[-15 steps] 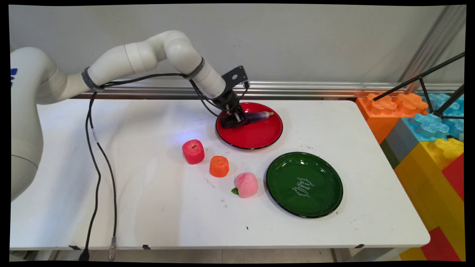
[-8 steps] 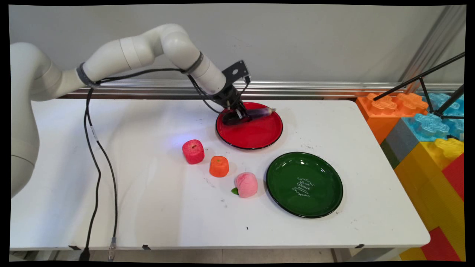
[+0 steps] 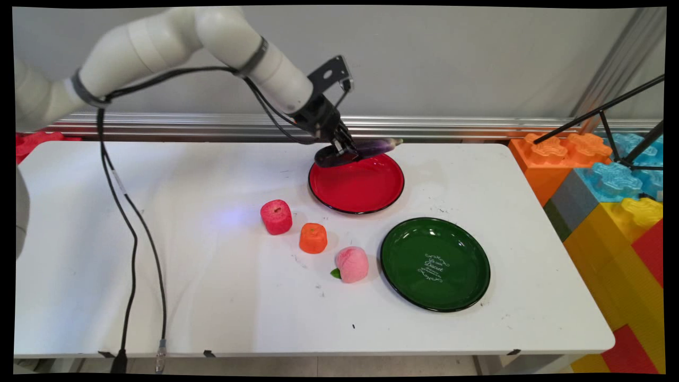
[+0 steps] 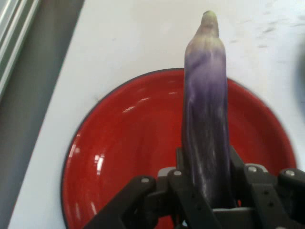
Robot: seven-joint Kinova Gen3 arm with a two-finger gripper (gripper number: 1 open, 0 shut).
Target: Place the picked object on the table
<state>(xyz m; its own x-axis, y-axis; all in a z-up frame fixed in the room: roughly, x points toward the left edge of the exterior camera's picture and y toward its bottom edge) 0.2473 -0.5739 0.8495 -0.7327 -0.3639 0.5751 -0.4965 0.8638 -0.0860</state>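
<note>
Now my gripper (image 3: 347,151) is clamped on the eggplant (image 3: 377,146), which has come up off the red plate (image 3: 366,193) w/ my arm, hanging just above its far rim.

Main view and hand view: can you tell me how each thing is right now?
gripper: shut on eggplant
eggplant: held above red plate
red plate: empty
green plate: empty
red apple: on table
orange: on table
peach: on table, beside green plate
</note>
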